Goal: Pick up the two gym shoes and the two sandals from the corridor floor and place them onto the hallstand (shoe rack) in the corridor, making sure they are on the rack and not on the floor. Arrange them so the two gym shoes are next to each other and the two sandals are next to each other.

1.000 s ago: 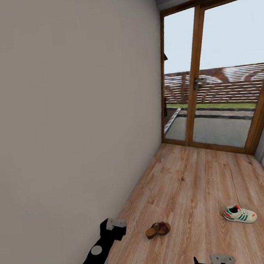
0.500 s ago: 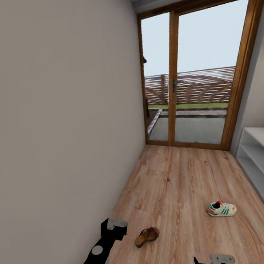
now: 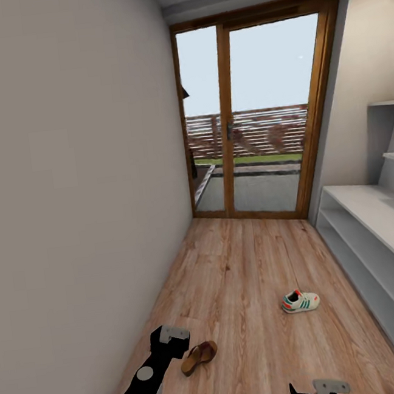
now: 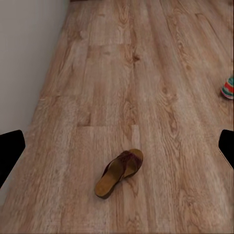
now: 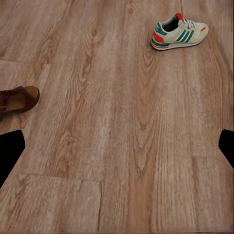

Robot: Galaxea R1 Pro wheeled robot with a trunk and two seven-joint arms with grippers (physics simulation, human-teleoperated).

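Sandal (image 3: 199, 357): 1 on the floor (image 3: 249, 277), near left tool (image 4: 117, 146).
Sneaker (image 3: 300, 301): 1 on floor, near rack (image 3: 371, 226).
Tools: both wide open, empty.
Risk: flat sandal could slide under a shallow grasp.

Floor (image 3: 247, 264) mostly open mid-frame; sandal (image 3: 198, 356) lower left, sneaker (image 3: 300, 301) right of centre, well apart. Wall (image 3: 69, 205) bounds left, rack (image 3: 379, 237) bounds right, glass door (image 3: 249, 117) closes far end.
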